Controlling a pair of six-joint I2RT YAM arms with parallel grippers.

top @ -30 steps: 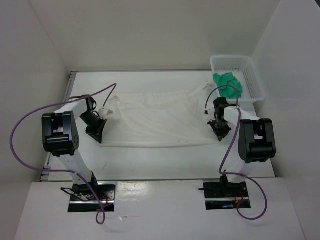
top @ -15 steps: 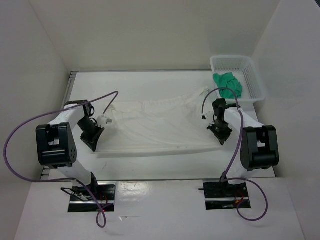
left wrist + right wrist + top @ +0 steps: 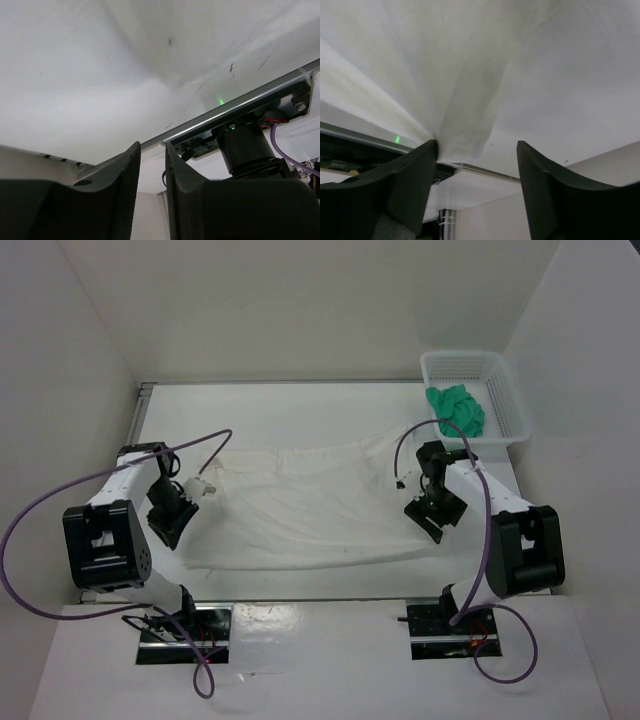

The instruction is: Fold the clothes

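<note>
Lying nearer than before, large wrinkly white fabric garment (image 3: 310, 510); left tool (image 3: 152, 146) barely parted, right tool (image 3: 476, 145) wide open.

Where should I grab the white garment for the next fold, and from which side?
The garment lies flat, wide left to right, its near hem straight and free. Probably take the two near corners from the near side: left pincer the left one, right pincer the right.

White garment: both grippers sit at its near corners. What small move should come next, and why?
Probably raise both grippers straight up, clear of the garment. The right gripper stands wide open with the corner lying loose between its jaws, the left gripper is slightly parted, and the garment lies spread flat.
</note>
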